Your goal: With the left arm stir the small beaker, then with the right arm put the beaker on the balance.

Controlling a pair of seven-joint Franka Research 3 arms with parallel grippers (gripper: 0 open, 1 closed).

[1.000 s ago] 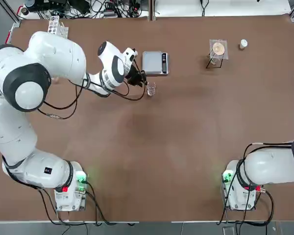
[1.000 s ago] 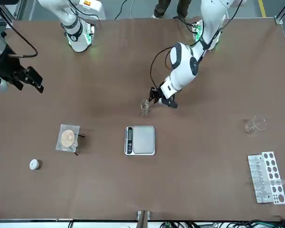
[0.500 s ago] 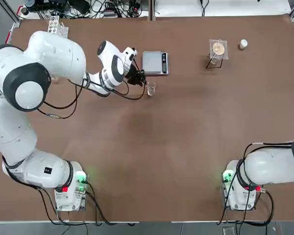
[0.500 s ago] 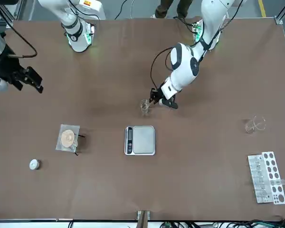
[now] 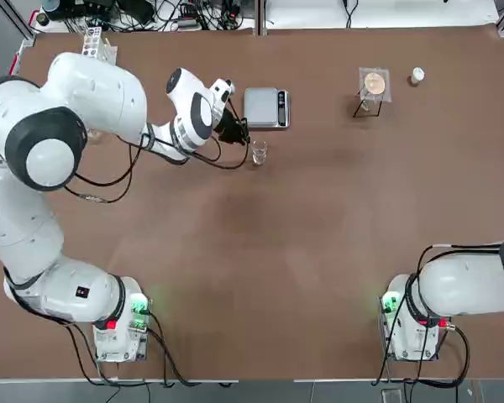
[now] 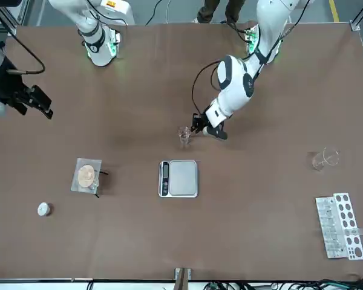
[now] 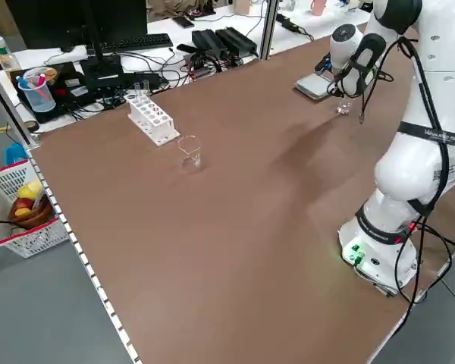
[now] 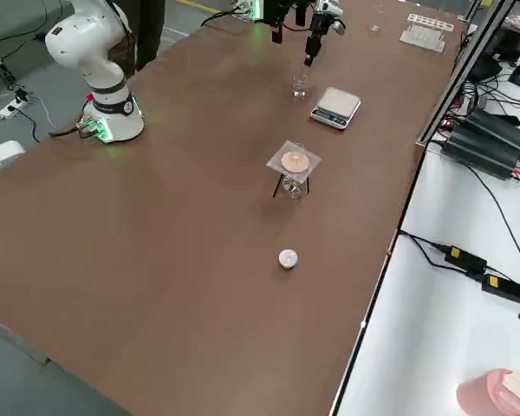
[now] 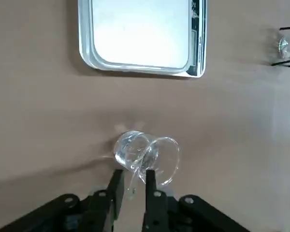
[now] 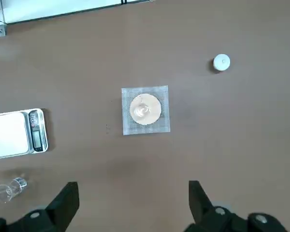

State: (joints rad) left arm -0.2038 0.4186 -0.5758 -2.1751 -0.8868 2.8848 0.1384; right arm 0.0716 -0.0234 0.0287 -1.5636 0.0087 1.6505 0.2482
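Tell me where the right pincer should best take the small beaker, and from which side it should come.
Probably the beaker's bare glass wall, from straight above, fingers on either side. It stands upright on the table beside the balance, and it is a small round cylinder. The left pincer closing on a thin rod is at its rim, on the robot's left side, so that side is blocked for now.

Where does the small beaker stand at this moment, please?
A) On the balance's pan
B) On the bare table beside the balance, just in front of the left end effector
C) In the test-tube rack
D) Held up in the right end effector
B: the small beaker stands on the brown table, apart from the balance, with the left end effector right at it, closing on a thin rod.
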